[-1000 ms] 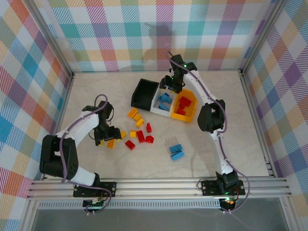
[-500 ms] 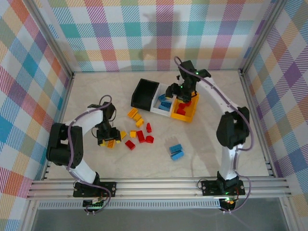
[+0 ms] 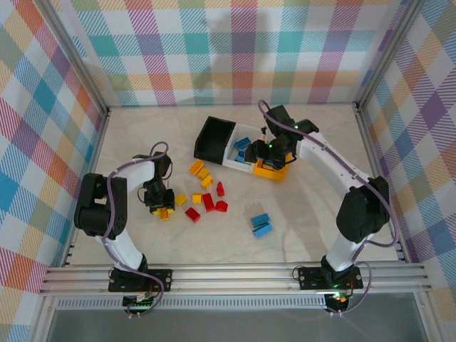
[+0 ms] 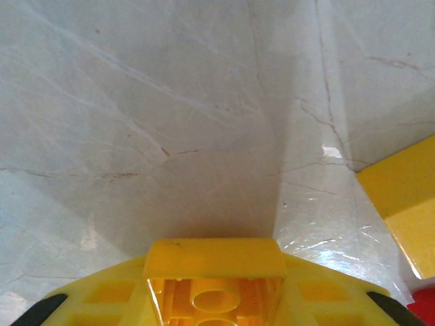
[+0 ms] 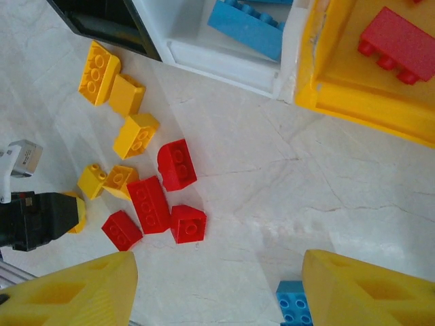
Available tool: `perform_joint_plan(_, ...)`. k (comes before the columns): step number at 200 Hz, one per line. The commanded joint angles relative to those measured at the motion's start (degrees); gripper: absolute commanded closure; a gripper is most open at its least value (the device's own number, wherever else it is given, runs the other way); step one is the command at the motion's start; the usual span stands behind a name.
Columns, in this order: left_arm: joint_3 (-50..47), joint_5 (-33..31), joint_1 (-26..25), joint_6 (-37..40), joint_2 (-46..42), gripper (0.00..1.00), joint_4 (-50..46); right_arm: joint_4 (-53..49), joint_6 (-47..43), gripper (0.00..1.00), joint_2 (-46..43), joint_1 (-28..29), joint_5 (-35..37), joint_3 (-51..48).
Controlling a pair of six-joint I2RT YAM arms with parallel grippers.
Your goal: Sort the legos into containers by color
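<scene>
My left gripper [image 3: 161,205] is low over the table at the left, shut on a yellow brick [image 4: 214,272] seen from its hollow underside. My right gripper [image 5: 217,292] is open with nothing between its yellow fingers [image 5: 68,292]; it hovers by the near edge of the yellow-orange bin [image 3: 273,171]. That bin holds a red brick [image 5: 397,44]. The white bin [image 3: 235,158] holds blue bricks [image 5: 248,27], and the black bin [image 3: 214,139] stands to its left. Loose yellow bricks [image 3: 199,171], red bricks [image 3: 206,203] and blue bricks [image 3: 260,224] lie on the table.
The three bins stand side by side at the table's middle back. Metal rails [image 3: 235,274] run along the near edge and checkered walls close the other sides. Another yellow brick [image 4: 401,204] lies just right of my left gripper. Bare marble lies right of the blue bricks.
My right gripper has swung from the back of the bins toward me, to the near edge of the yellow-orange bin. My left arm has folded in, its gripper staying by the yellow brick.
</scene>
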Motion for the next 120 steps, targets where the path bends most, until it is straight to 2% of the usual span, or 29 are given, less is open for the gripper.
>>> perform_joint_plan(1, 1.2, 0.4, 0.5, 0.3, -1.1, 0.7, -0.6, -0.5, 0.7, 0.34, -2.1, -0.1, -1.8, -1.4)
perform_joint_plan(37, 5.9, 1.1, 0.6, -0.6, -6.6, 0.71, -5.3, -0.2, 1.0, 0.34, -4.5, -0.1, -3.0, -5.3)
perform_joint_plan(65, 14.5, 7.1, 0.6, -2.4, -11.2, 0.71, -3.3, 1.0, 2.4, 0.34, -6.5, -0.1, -4.6, -9.4)
perform_joint_plan(85, 22.7, 11.8, 0.6, -5.6, -7.7, 0.72, 0.3, 3.1, 4.0, 0.34, -8.2, 0.0, -5.7, -12.9)
perform_joint_plan(120, 35.4, 18.7, -0.5, -13.7, 4.3, 0.72, 8.7, 3.6, 4.1, 0.34, -10.3, -0.1, -5.9, -14.7)
